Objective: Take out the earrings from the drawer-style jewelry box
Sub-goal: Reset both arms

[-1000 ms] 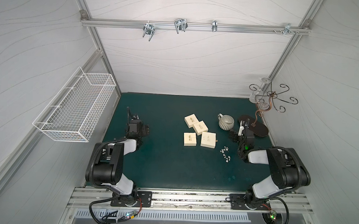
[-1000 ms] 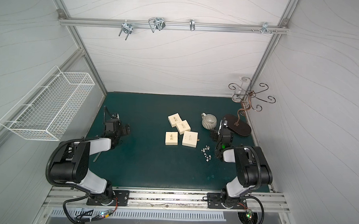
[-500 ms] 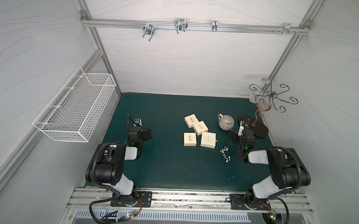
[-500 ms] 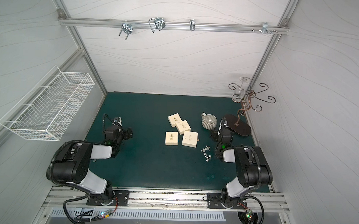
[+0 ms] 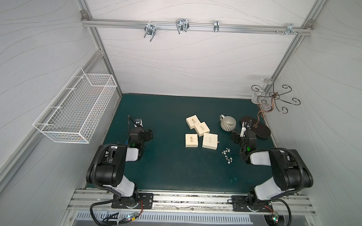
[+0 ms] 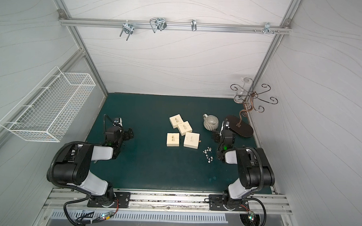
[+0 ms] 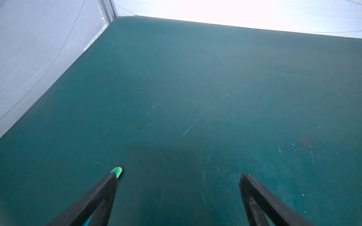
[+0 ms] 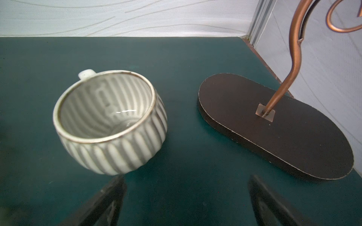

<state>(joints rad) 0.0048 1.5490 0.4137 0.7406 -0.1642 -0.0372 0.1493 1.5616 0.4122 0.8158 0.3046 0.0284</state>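
The left arm [image 5: 113,156] has drawn its wrist back slightly toward its base; the right arm [image 5: 278,164] hasn't moved. White walls enclose a green mat [image 5: 173,169], with a wire basket [image 5: 77,111] on the left wall. Both claws gape wide and empty: the left gripper [image 7: 180,174] is over bare mat, and the right gripper [image 8: 186,180] faces a hook stand [image 5: 259,129] and ribbed mug [image 5: 228,123]. 4 cream boxes [image 5: 210,141] lie mid-mat. The earrings [image 5: 227,155] lie loose on the mat between the nearest box and the right arm.
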